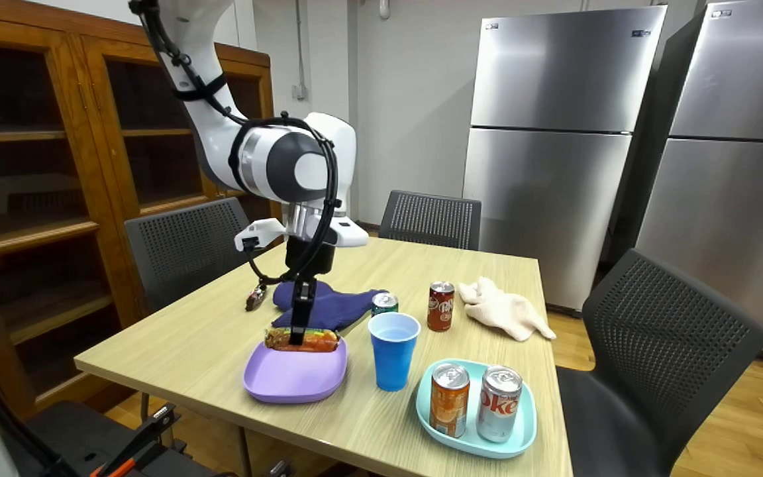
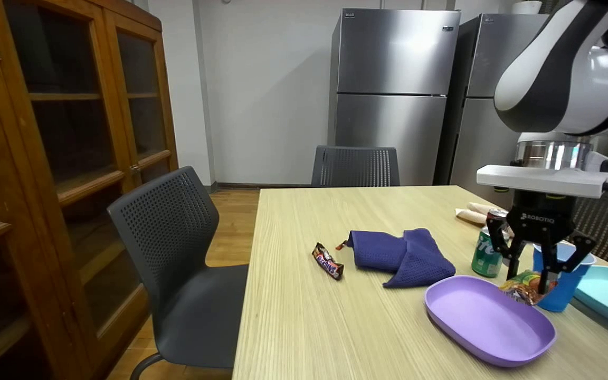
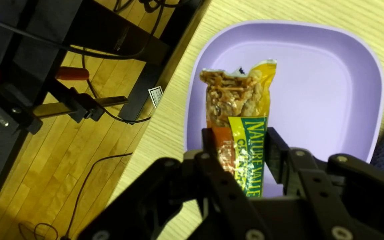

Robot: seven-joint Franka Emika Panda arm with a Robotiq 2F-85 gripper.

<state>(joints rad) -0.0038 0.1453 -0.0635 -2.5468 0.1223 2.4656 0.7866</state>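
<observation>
The jaws have a Nature Valley granola bar (image 3: 240,133) pinched across its width, so its long axis runs crosswise to their grip, roughly level from where I stand; held so, it hangs over the purple plate (image 1: 295,379).

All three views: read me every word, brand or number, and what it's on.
"NATURE VALLE", granola bar, rest hidden.
"ROBOTIQ", gripper.
"Dr Pepper", red can.
"oke", silver can, remainder turned away.
"SNICKERS", apparently, candy wrapper, blurred.
Too small, blurred or partly hidden to read fully: granola bar's other print, orange can, green can, refrigerator badges, white sticker.
</observation>
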